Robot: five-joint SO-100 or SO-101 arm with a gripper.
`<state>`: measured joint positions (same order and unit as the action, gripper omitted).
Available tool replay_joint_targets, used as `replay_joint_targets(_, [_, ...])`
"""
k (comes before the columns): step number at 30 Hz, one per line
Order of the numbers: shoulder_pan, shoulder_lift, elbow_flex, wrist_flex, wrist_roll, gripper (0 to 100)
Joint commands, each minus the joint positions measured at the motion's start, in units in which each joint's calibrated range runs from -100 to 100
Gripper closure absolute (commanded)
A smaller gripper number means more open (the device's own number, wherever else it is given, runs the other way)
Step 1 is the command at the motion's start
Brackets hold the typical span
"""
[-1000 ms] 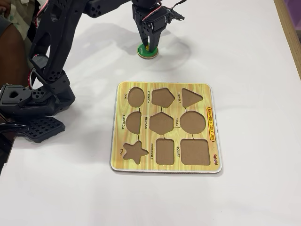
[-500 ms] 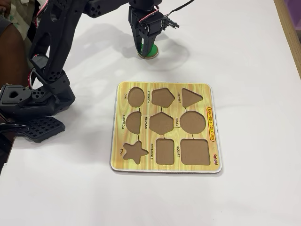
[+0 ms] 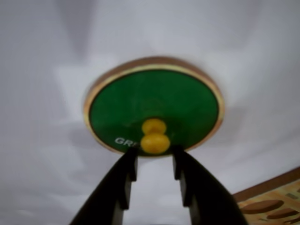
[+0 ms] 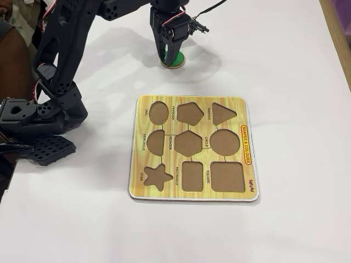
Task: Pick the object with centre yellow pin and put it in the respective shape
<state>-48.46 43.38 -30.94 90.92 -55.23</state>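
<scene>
Now the partly open gripper [image 3: 154, 161] is down at the green disc [image 3: 154, 105] near the surface's [image 4: 285, 66] far edge, the yellow knob [image 3: 155, 136] blurred.

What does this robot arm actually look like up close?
The arm is made of black plastic segments with round holes, sitting on a black base. Thin dark cables loop near the wrist. The gripper has two black, tapered, wedge-shaped fingers.
</scene>
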Motion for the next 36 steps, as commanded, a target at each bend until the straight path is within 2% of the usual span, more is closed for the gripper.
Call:
replay_joint_targets(1, [0.4, -0.6, -1.2, -2.2, -0.1, 90])
replay_joint_targets(28, [0.3, 0.0, -0.4, -3.4, -0.2, 91])
replay_joint_targets(32, [0.5, 0.0, -0.3, -3.2, -0.1, 97])
replay_joint_targets(36, [0.6, 0.0, -0.3, -3.9, 0.2, 97])
